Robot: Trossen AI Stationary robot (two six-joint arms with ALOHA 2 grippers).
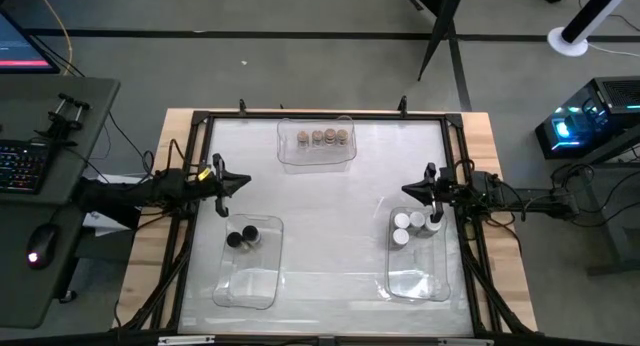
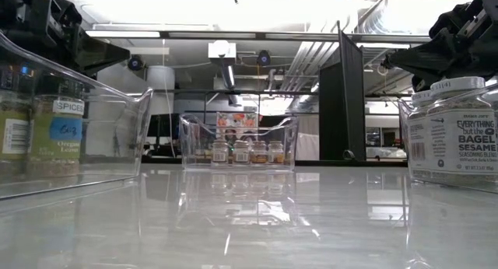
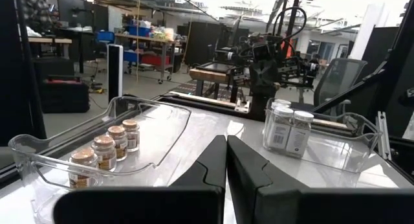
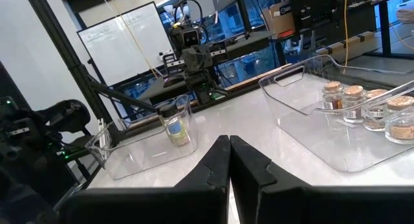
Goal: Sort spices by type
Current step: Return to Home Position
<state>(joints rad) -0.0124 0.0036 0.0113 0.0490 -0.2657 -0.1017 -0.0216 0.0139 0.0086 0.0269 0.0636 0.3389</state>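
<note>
A white table (image 1: 330,216) in a wooden frame fills the high view, and an open workshop of desks and racks lies beyond it. The left gripper (image 3: 226,160) hangs over the table's left side. Its 2 fingers are pressed together with nothing between them, tips aimed toward the table's middle. The right gripper (image 4: 229,158) mirrors it over the right side, likewise closed and empty.

Near the left gripper, the left bin (image 1: 248,281) holds 2 black-lidded jars (image 1: 241,236) at its far end, touching each other. They stand upright, long axis vertical, lids up, with greenish contents behind their labels.

Just beside the right gripper, the right bin (image 1: 418,276) holds 4 white-lidded jars (image 1: 405,227) clustered at its far end. These are also upright, clear, with pale speckled seasoning and dark print on white labels.

Well apart from both grippers, at the table's far edge, the far bin (image 1: 317,161) carries 4 tan-lidded jars (image 1: 323,137). They sit in 1 row along the bin's length, each upright, lids up, with brownish contents.
</note>
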